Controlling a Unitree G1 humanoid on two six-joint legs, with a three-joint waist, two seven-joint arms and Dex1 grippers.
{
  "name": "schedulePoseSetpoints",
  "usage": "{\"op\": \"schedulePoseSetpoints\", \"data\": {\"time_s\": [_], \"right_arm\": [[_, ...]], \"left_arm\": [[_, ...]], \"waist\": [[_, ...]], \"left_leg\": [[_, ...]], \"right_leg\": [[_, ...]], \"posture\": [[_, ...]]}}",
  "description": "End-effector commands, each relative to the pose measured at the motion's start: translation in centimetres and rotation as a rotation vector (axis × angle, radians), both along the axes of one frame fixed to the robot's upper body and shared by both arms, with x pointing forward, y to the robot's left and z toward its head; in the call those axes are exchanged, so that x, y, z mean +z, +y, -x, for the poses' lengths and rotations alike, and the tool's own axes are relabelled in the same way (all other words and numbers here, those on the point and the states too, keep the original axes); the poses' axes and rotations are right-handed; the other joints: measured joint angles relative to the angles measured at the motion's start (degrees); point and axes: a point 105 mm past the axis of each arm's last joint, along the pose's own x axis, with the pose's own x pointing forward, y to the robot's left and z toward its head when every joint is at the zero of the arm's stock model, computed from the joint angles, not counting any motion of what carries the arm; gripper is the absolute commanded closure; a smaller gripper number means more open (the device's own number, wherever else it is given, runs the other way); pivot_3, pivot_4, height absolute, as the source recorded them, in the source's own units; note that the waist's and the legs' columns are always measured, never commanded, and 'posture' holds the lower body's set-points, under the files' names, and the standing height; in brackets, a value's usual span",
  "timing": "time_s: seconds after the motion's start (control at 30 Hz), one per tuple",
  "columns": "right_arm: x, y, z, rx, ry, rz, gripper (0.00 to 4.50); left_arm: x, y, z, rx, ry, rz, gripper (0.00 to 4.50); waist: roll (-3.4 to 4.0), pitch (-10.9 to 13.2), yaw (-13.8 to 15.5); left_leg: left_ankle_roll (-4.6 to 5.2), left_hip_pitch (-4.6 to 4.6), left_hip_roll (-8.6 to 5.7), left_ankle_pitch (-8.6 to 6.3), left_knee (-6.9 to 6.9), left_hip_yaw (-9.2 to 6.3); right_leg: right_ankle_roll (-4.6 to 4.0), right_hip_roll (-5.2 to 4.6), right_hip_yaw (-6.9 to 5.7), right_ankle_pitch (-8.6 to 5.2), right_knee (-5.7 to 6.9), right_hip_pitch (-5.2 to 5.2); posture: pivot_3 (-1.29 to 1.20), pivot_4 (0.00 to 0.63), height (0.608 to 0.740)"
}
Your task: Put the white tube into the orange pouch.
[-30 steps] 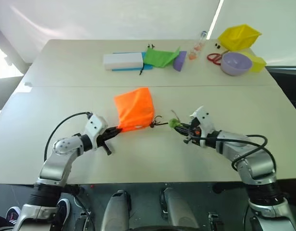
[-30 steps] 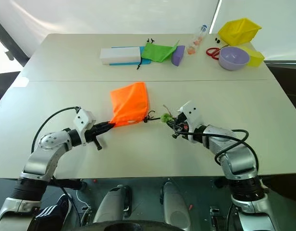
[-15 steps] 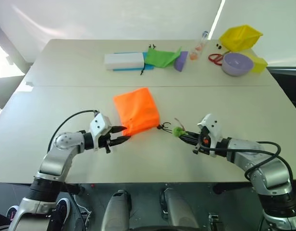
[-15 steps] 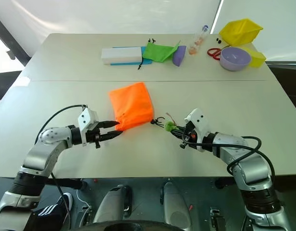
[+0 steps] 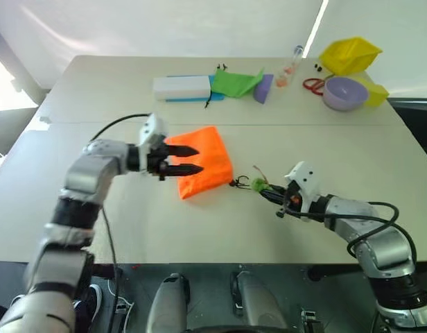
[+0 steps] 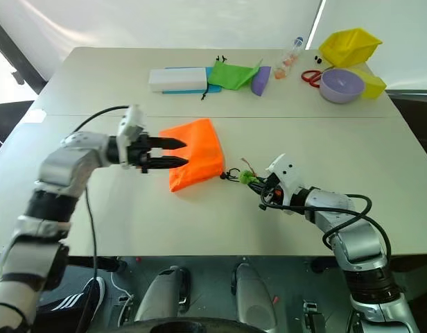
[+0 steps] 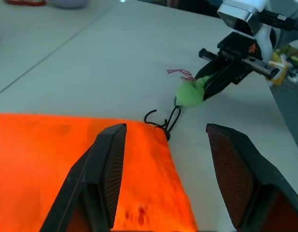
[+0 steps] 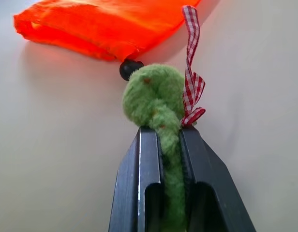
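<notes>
My left gripper (image 5: 188, 159) hangs spread wide over the orange pouch (image 5: 204, 170), which lies mid-table. My right wrist view shows what the head views blur: my right gripper (image 8: 171, 137) pinches the pouch's green fuzzy ball (image 8: 156, 99), beside a checked ribbon (image 8: 191, 87).

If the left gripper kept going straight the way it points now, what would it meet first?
Probably the right gripper or its arm: the open left gripper hovers over the orange pouch, pointing across it and slightly down. Beyond the pouch lie its cord and the green fuzzy ball pinched in the right gripper. Height is unclear.
</notes>
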Motion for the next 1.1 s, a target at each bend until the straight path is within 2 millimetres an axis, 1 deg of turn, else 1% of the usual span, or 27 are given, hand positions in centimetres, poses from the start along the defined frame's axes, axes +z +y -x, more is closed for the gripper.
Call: {"op": "schedulePoseSetpoints", "data": {"time_s": [0.03,0.13,0.23,0.33,0.47,0.53,0.6,0.7,0.87,0.9,0.93,1.1], "right_arm": [[1.0,0.0,-0.6,-0.014,-0.061,-0.006,4.50],[1.1,0.1,-0.7,-0.027,-0.076,-0.009,4.50],[1.0,0.1,-0.8,-0.041,-0.087,-0.009,4.50],[1.2,0.0,-0.9,-0.055,-0.098,-0.010,4.50],[1.4,-0.1,-1.1,-0.072,-0.112,-0.010,4.50],[1.4,0.2,-1.2,-0.071,-0.117,-0.012,4.50],[1.4,0.4,-1.2,-0.069,-0.124,-0.014,4.50],[1.7,0.6,-1.3,-0.071,-0.135,-0.023,4.50],[1.7,0.7,-1.5,-0.072,-0.142,-0.019,4.50],[1.8,0.8,-1.5,-0.069,-0.143,-0.022,4.50],[1.8,0.8,-1.5,-0.066,-0.145,-0.023,4.50],[1.9,0.9,-1.6,-0.062,-0.150,-0.021,4.50]], "left_arm": [[-0.5,-2.2,-0.5,-0.133,-0.072,-0.062,1.69],[-0.6,-4.3,-1.1,-0.213,-0.076,-0.087,1.69],[-1.4,-5.4,-1.9,-0.230,-0.098,-0.152,1.69],[-1.9,-6.2,-1.9,-0.292,-0.117,-0.222,1.69],[-2.9,-6.7,-1.3,-0.399,-0.175,-0.351,1.69],[-3.5,-6.8,-1.3,-0.422,-0.184,-0.410,1.69],[-3.9,-6.9,-1.4,-0.422,-0.197,-0.451,1.69],[-4.0,-7.3,-1.8,-0.397,-0.205,-0.468,1.69],[-4.4,-7.3,-2.2,-0.365,-0.210,-0.499,1.69],[-4.5,-7.3,-2.2,-0.370,-0.229,-0.504,2.21],[-4.5,-7.3,-2.2,-0.371,-0.223,-0.503,2.47],[-4.2,-7.6,-2.4,-0.347,-0.215,-0.484,2.47]], "waist": [[-0.01,0.01,-0.21],[-0.02,0.01,-0.07],[-0.02,0.02,-0.08],[-0.02,0.02,-0.20],[-0.03,0.02,-0.07],[-0.03,0.02,-0.01],[-0.03,0.02,0.00],[-0.03,0.02,-0.04],[-0.03,0.02,-0.05],[-0.03,0.02,-0.06],[-0.03,0.02,-0.07],[-0.03,0.02,-0.04]], "left_leg": [[0.01,-0.03,0.00,0.00,-0.01,0.01],[0.05,-0.07,0.02,-0.03,-0.05,-0.02],[0.08,-0.09,0.03,-0.04,-0.06,-0.10],[0.10,-0.10,0.03,-0.05,-0.06,-0.10],[0.10,-0.11,0.03,-0.06,-0.05,-0.10],[0.10,-0.15,0.03,-0.06,-0.04,-0.11],[0.10,-0.17,0.03,-0.06,-0.01,-0.11],[0.11,-0.18,0.02,-0.06,0.00,-0.12],[0.11,-0.18,0.03,-0.06,0.00,-0.14],[0.11,-0.18,0.03,-0.06,0.00,-0.14],[0.11,-0.18,0.03,-0.06,0.00,-0.14],[0.11,-0.18,0.03,-0.06,0.01,-0.14]], "right_leg": [[0.01,0.00,0.01,0.01,-0.03,-0.02],[0.02,0.08,0.01,0.01,-0.04,-0.07],[0.02,0.15,0.00,0.00,-0.03,-0.08],[0.03,0.15,0.02,0.00,-0.03,-0.08],[0.03,0.15,0.01,0.00,-0.03,-0.08],[0.03,0.14,0.01,0.00,-0.03,-0.09],[0.03,0.14,0.01,0.00,-0.03,-0.10],[0.03,0.13,0.01,0.00,-0.03,-0.10],[0.05,0.15,0.00,0.01,-0.01,-0.10],[0.05,0.15,0.00,0.01,0.00,-0.10],[0.05,0.15,0.00,0.01,0.00,-0.10],[0.06,0.15,0.00,0.01,0.01,-0.10]], "posture": [[0.00,0.150,0.740],[0.00,0.150,0.740],[0.00,0.150,0.740],[0.00,0.150,0.740],[0.00,0.150,0.740],[0.00,0.150,0.740],[0.00,0.150,0.740],[0.00,0.150,0.740],[0.00,0.150,0.740],[0.00,0.150,0.740],[0.00,0.150,0.740],[0.00,0.150,0.740]]}}
